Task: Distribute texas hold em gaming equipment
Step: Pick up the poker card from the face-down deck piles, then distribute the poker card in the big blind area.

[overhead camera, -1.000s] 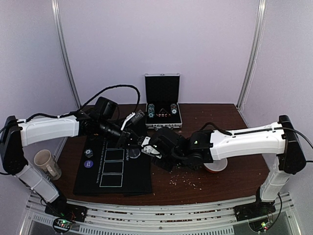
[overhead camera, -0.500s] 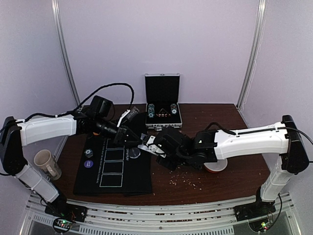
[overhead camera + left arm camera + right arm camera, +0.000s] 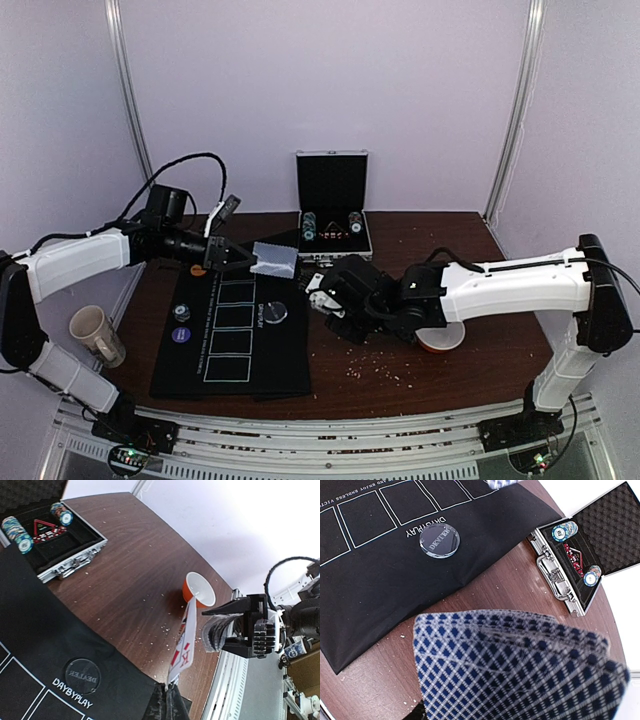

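Observation:
My left gripper is shut on one playing card with a grey-blue back, held in the air over the far edge of the black mat. In the left wrist view the gripper pinches the card's bottom edge, and its face shows a red K. My right gripper is shut on the deck of cards, which fills the right wrist view and hides the fingers. The deck also shows in the left wrist view. A clear dealer button lies on the mat.
An open metal case with chip stacks stands at the back. Three chips lie on the mat's left side. A red-and-white bowl sits under my right arm. A beige mug lies left of the mat. Crumbs are scattered on the wood.
My left gripper has pulled away from the deck to the left and back, carrying one card with it. My right gripper has stayed near the mat's right edge with the deck.

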### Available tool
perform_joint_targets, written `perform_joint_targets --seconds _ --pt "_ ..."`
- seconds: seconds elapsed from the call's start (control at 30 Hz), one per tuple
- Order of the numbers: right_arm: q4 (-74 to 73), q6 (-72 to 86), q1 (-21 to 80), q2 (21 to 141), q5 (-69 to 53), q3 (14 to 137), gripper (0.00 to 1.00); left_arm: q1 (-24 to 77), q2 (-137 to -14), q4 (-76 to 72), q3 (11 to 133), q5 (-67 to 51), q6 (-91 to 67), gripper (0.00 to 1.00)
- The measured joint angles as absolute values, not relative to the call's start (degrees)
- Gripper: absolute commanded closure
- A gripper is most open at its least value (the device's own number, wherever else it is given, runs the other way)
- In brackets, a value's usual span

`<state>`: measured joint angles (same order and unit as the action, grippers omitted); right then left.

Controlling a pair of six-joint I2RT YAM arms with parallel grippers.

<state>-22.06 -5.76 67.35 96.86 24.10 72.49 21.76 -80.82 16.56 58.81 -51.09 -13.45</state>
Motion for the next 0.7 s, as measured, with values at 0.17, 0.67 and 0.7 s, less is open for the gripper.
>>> perform_joint_targets --seconds 0.17,0.67,0.7 --pt "-22.1 -5.8 67.2 96.9 24.1 72.5 0.51 18.4 -80.7 18.1 58.7 -51.2 -13.3 1.0" --pt "-21.9 -7.5 67.1 96.9 22.6 72.5 0.51 10.1 -77.5 24.9 54.1 -45.8 -15.8 1.0" --pt "-21.8 -7.7 67.1 96.9 22.4 72.5 0.51 9.7 -77.1 25.4 53.4 -45.0 -16.1 1.0"
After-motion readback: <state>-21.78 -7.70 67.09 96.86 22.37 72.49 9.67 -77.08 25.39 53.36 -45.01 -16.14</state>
